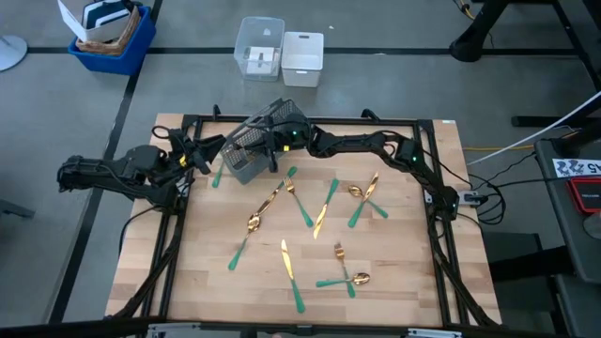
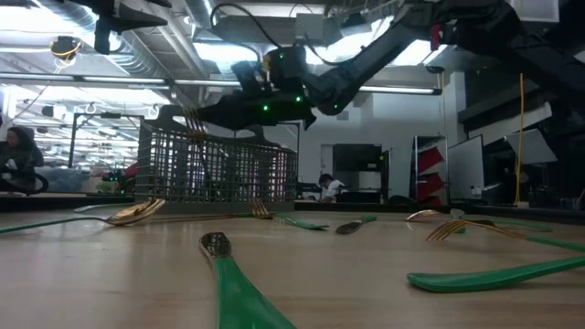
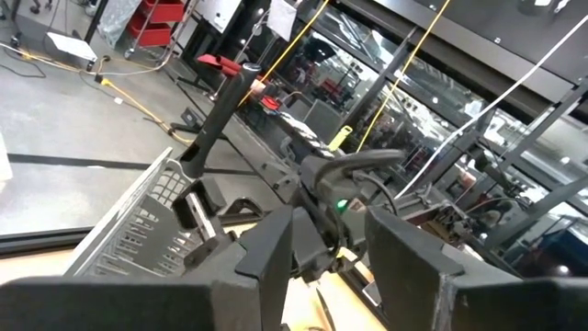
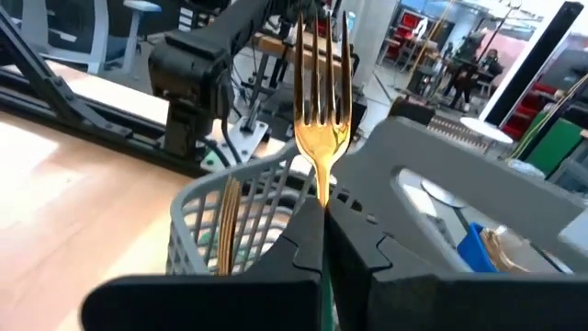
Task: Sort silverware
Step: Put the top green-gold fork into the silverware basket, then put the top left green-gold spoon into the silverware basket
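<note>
Right gripper (image 4: 322, 216) clamped on gold fork (image 4: 320, 101), tines up, poised directly above mesh caddy (image 1: 252, 150); left gripper (image 3: 335, 248) open beside caddy; remaining silverware (image 1: 319, 211) scattered across tabletop (image 1: 207, 282)

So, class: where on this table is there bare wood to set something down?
Bare wood: the table's near-left corner, and right of the mesh caddy along the far edge. Crowded: the middle, strewn with silverware. The right gripper holds a fork over the caddy.
</note>
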